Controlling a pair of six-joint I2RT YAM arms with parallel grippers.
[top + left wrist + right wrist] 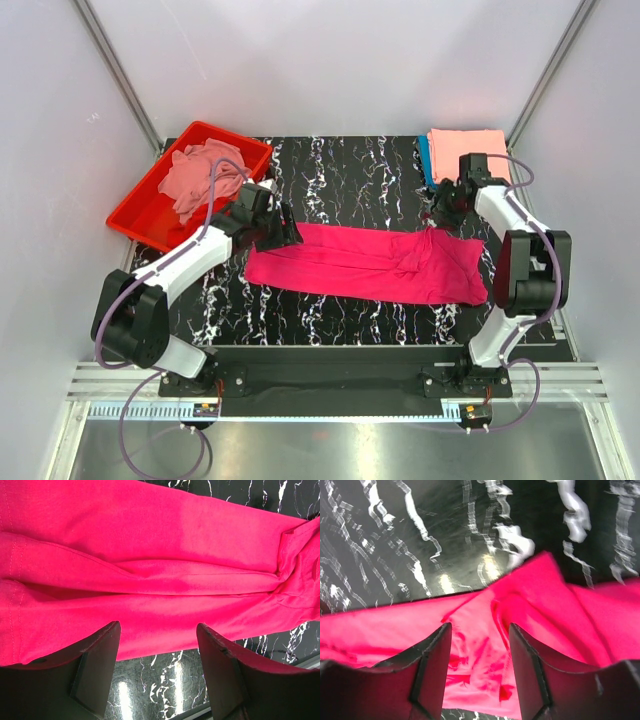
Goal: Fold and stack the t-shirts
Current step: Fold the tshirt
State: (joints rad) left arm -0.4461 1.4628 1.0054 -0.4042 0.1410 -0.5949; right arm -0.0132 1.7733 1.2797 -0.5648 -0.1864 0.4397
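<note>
A hot pink t-shirt [370,262] lies folded into a long band across the middle of the table; it fills the left wrist view [150,555] and shows in the right wrist view [530,630]. My left gripper [283,232] is open and empty over the shirt's far left edge [159,630]. My right gripper [441,212] is open and empty just above the shirt's bunched far right end [480,645]. A folded salmon-peach t-shirt [468,150] lies on a teal-blue one [424,156] at the back right. A dusty pink t-shirt [200,178] lies crumpled in the red tray [140,218].
The red plastic tray stands at the back left, partly off the black marbled table top [340,170]. White walls with metal posts close in the back and sides. The table's near edge [380,350] runs in front of the shirt.
</note>
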